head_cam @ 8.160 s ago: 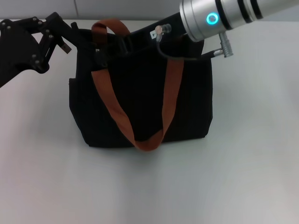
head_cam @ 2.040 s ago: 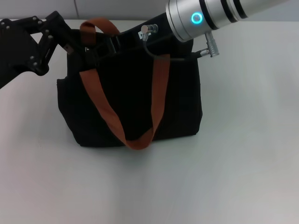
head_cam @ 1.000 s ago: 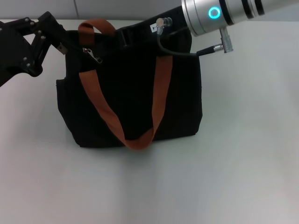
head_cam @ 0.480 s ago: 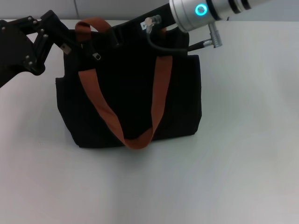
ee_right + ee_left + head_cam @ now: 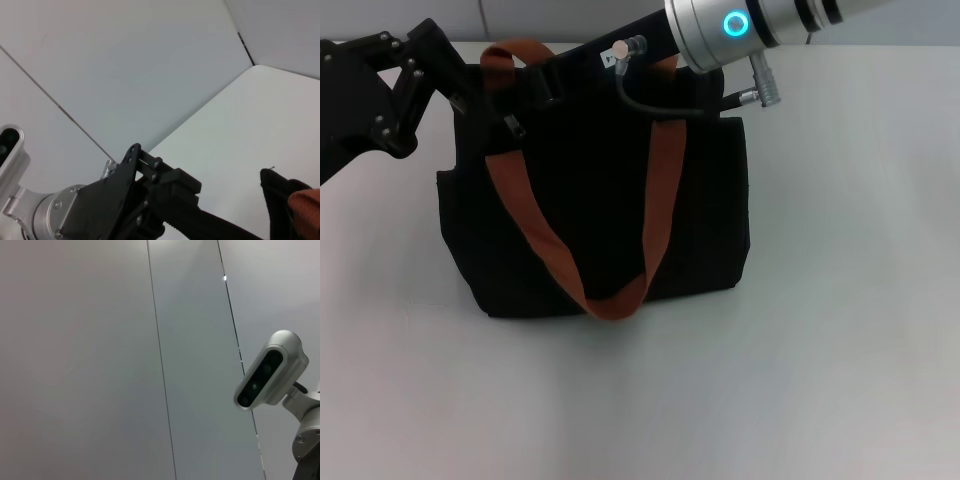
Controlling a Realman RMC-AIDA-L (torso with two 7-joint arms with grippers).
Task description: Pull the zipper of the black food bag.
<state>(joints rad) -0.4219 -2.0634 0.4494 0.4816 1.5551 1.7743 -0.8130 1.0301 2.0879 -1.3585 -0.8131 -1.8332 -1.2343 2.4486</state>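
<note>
My left claw [image 5: 470,100] is pinching the bag [image 5: 595,220] at its top left corner, arm angling in from the left. My right claw [image 5: 545,85] is reaching over the top edge toward the zipper [image 5: 512,126]; I cannot tell its grip.

bag [image 5: 590,210] on table [image 5: 840,330], arms above

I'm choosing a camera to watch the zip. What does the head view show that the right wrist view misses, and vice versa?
Head view only: the black food bag's full front, the zipper near its left top corner, the right gripper over the top. Right wrist view: more of the wall panels behind the table. Both: the left gripper at the bag's left corner, an orange strap.
</note>
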